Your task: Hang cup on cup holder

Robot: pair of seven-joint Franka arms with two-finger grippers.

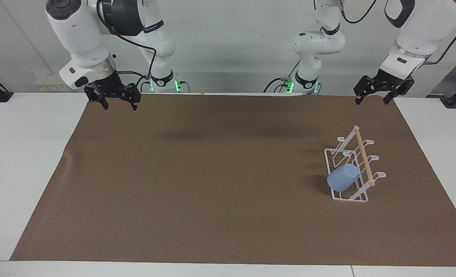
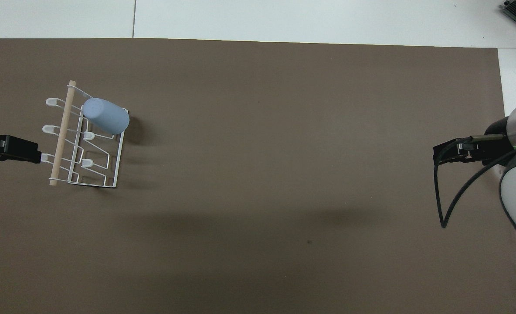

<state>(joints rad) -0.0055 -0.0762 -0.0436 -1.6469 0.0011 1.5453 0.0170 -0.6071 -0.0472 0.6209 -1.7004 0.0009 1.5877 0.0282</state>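
Observation:
The light-blue cup (image 1: 342, 177) (image 2: 106, 115) hangs tilted, mouth down, on a prong of the white wire cup holder (image 1: 364, 156) (image 2: 62, 135), at the holder's end farther from the robots. No gripper touches it. My left gripper (image 1: 371, 100) (image 2: 22, 150) is open and empty, raised over the mat's edge by the left arm's base, apart from the holder. My right gripper (image 1: 120, 107) (image 2: 447, 155) waits open and empty over the mat's corner near the right arm's base.
A brown mat (image 1: 212, 173) covers most of the white table (image 1: 20, 154). The cup holder stands on it toward the left arm's end. A black cable (image 2: 441, 205) loops down from the right arm.

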